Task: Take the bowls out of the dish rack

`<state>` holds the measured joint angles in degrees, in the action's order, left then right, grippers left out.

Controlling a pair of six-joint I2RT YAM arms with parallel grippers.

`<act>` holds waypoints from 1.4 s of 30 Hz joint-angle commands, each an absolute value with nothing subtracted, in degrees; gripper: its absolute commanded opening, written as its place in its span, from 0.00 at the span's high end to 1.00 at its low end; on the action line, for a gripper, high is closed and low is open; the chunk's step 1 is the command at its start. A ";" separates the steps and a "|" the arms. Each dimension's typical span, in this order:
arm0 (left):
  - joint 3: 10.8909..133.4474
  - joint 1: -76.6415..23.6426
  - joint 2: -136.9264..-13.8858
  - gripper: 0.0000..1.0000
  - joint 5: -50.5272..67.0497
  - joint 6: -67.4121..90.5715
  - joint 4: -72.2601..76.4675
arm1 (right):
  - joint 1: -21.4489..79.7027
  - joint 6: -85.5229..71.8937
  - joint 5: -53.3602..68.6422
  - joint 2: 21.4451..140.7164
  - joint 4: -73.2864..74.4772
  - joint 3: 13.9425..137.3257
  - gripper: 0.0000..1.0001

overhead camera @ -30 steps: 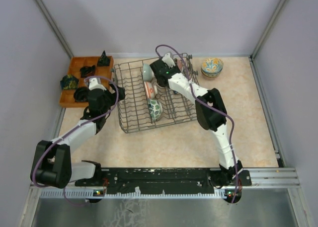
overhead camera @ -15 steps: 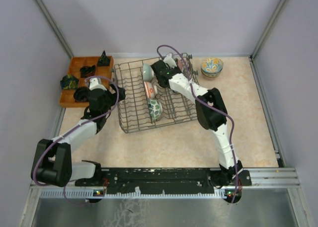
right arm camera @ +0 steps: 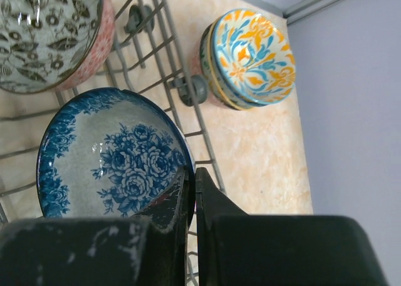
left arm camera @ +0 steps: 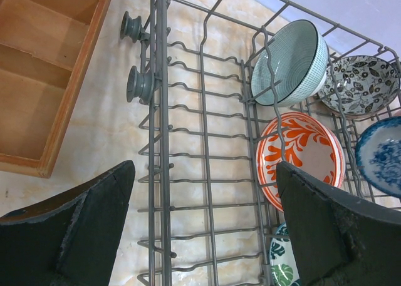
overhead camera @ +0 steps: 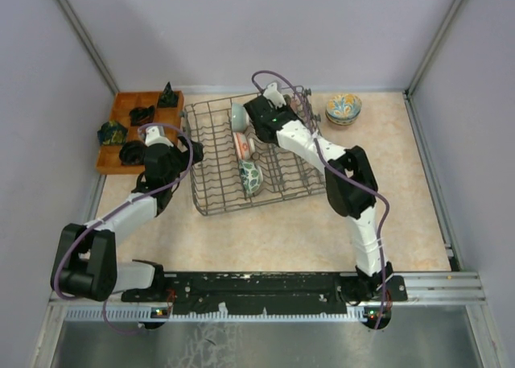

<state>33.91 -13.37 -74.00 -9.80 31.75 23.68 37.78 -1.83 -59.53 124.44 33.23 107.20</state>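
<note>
The dish rack (overhead camera: 206, 209) sits mid-table with several bowls upright in it: pale green (left arm camera: 291, 61), black-leaf patterned (left arm camera: 366, 84), red-and-white (left arm camera: 301, 158), green-leaf (overhead camera: 250, 177) and blue-and-white (right arm camera: 106, 154). My right gripper (right arm camera: 193, 173) is shut on the rim of the blue-and-white bowl, one finger inside and one outside, at the rack's far right. My left gripper (left arm camera: 205, 170) hangs open over the rack's bare left half, nothing between its fingers. A yellow-and-blue bowl stack (right arm camera: 250, 57) stands on the table just right of the rack.
An orange compartmented tray (overhead camera: 121, 130) with dark objects lies left of the rack, close to the left arm. Grey walls enclose the table on the left, back and right.
The right gripper has closed onto the blue-and-white bowl's rim, and the right arm's elbow has shifted slightly right. The left arm has stayed still.
</note>
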 commanded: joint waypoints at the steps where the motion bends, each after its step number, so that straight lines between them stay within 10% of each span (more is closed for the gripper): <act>1: 33.93 -13.18 -74.52 0.01 -9.05 32.08 25.75 | 38.34 0.63 -64.44 115.77 28.48 106.94 1.00; 24: 33.74 -13.14 -74.81 0.01 -8.96 32.38 26.24 | 6.57 -13.95 -14.44 108.93 25.77 111.61 1.00; 42: 34.35 -13.18 -75.94 0.01 -8.68 32.70 26.88 | 0.49 -18.37 -8.11 121.61 26.04 120.14 1.00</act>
<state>33.91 -13.37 -75.75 -9.13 32.40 25.19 1.30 -16.73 -9.87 121.71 29.85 116.05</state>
